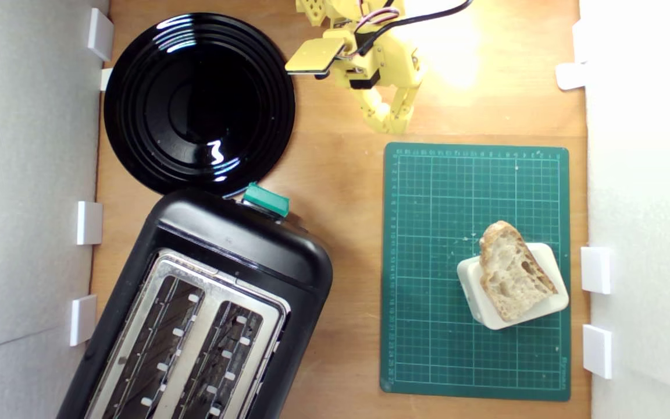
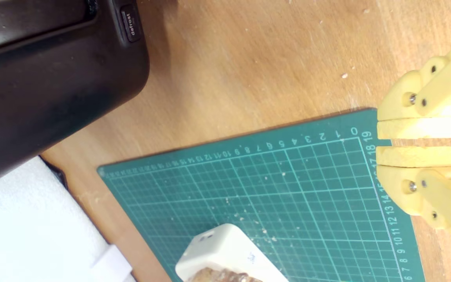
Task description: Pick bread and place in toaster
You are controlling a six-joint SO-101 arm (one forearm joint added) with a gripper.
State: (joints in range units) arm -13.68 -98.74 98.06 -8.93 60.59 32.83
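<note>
The bread [image 1: 514,271], a wedge with pale holey crumb and brown crust, lies on an off-white rounded block [image 1: 549,256] on the green cutting mat [image 1: 463,192]. In the wrist view only a sliver of the bread [image 2: 219,276] shows on the block [image 2: 225,246]. The black toaster [image 1: 207,302] with silver top and green lever [image 1: 266,199] stands at the exterior view's lower left, both slots empty. My yellow gripper [image 1: 392,123] hangs above the mat's far edge, well away from the bread. Its fingertips [image 2: 382,129] are nearly together with nothing between them, gripper [image 2: 382,143] shut.
A round glossy black plate [image 1: 198,102] lies beyond the toaster. White foam walls with white clips [image 1: 595,270] line both sides of the wooden table [image 1: 346,192]. The toaster's black side with a defrost button [image 2: 130,21] shows in the wrist view.
</note>
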